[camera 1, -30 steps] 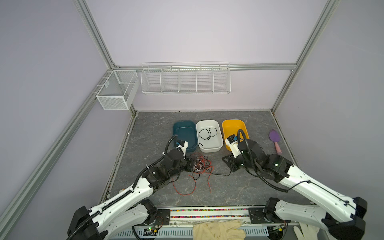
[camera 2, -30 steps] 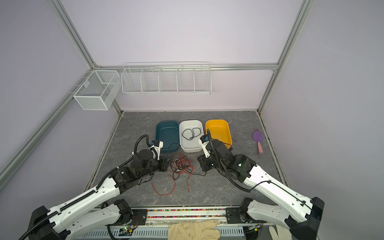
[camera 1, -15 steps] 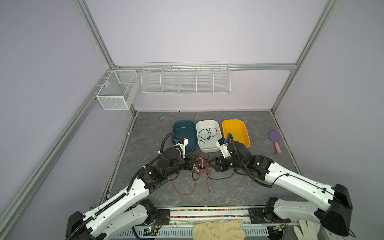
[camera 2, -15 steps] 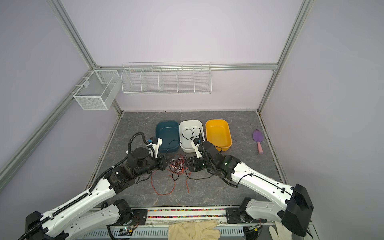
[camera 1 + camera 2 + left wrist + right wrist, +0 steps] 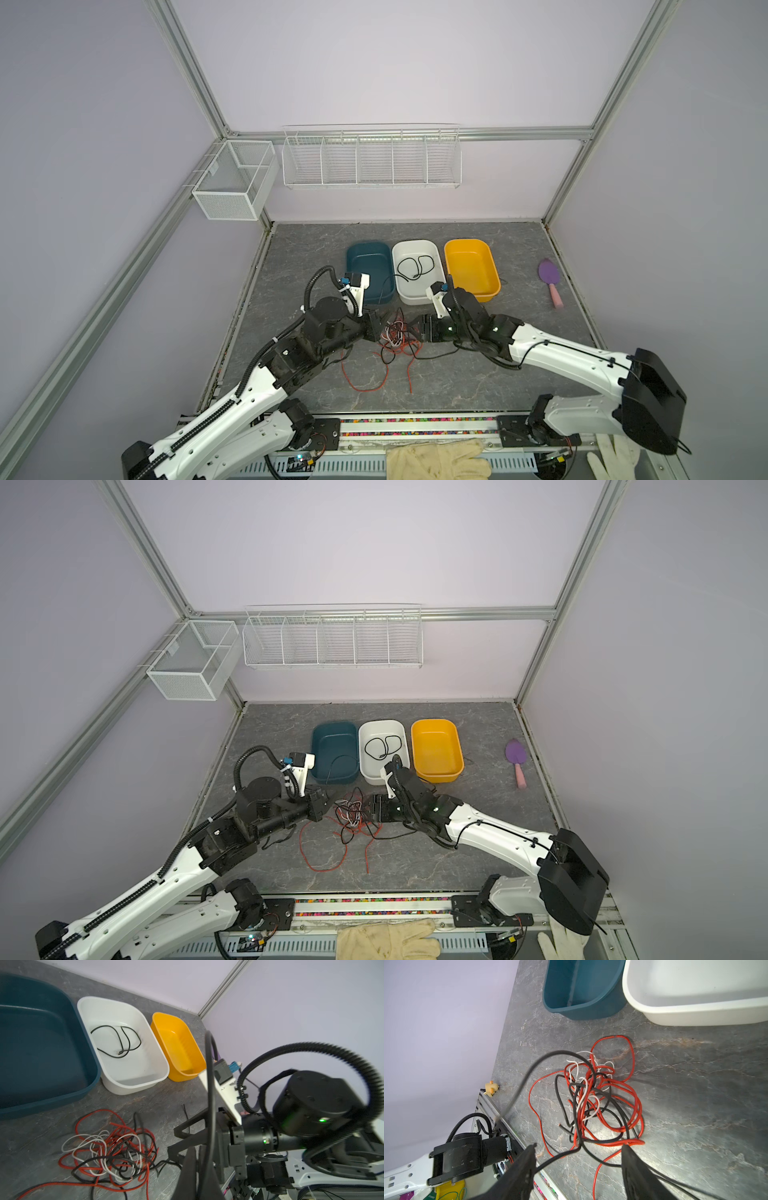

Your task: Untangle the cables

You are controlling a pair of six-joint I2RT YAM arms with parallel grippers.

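Flanking one tangle of red, black and white cables on the table before three tubs, the left gripper was clamped on one black strand, the right gripper gaped wide, and one more black cable lay in the white tub.

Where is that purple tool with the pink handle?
In both top views the purple tool lies on the table, right of the yellow tub, near the wall.
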